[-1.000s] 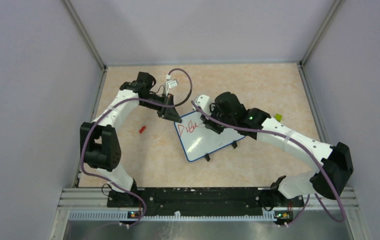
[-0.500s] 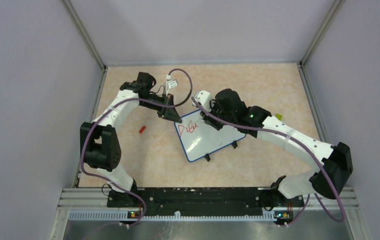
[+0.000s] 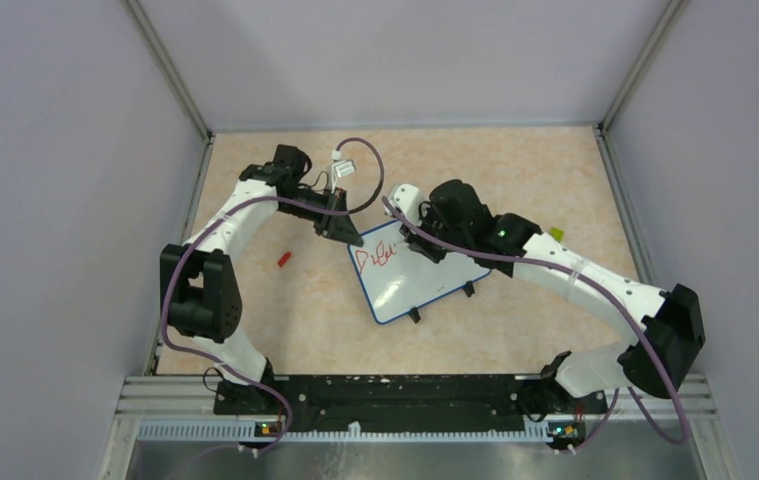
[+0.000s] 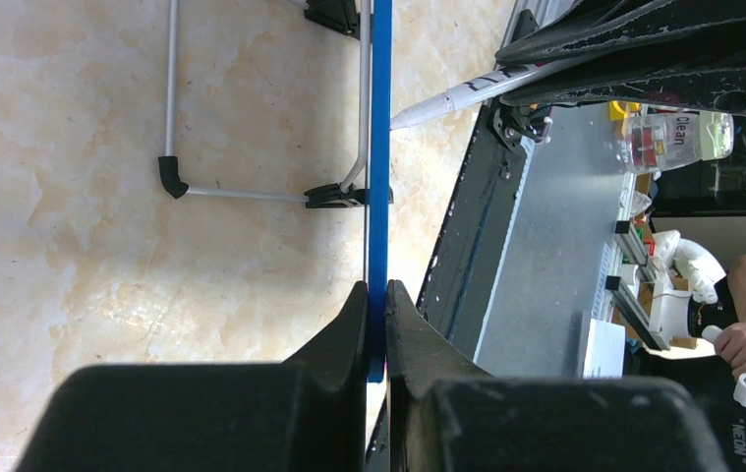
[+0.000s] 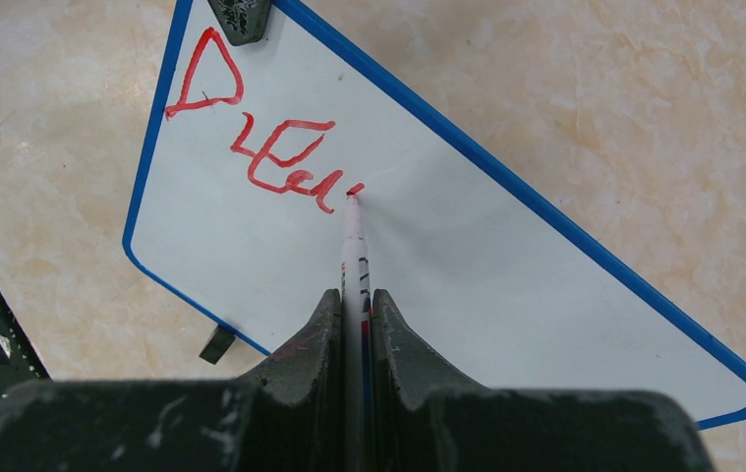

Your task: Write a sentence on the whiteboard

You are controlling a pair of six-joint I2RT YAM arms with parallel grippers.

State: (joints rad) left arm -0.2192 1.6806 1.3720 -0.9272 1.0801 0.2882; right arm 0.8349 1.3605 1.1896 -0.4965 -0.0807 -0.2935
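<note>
Two grippers engaged: left gripper (image 4: 376, 292) pinches whiteboard (image 5: 506, 295) rim; right gripper (image 5: 356, 307) clamps marker (image 5: 353, 241), tip at sentence (image 5: 268, 149), first word unfinished, upper left of frame. You next need steady strokes rightward.

The right pincer (image 5: 357, 301) has edged its marker (image 5: 353, 236) slightly along the whiteboard (image 5: 516, 285).

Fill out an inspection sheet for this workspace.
Surface: beige marbled table.
Job's things: whiteboard; red writing, one partial line; marker, tip on board.
Clutter: small red item left of board; yellow-green item by right arm.
Grippers: left gripper, jaws shut on whiteboard rim; right gripper, jaws shut on marker.
Cables: purple cable along each arm, left one looping.
Surroundings: lilac walls; person's hand beyond table edge.
</note>
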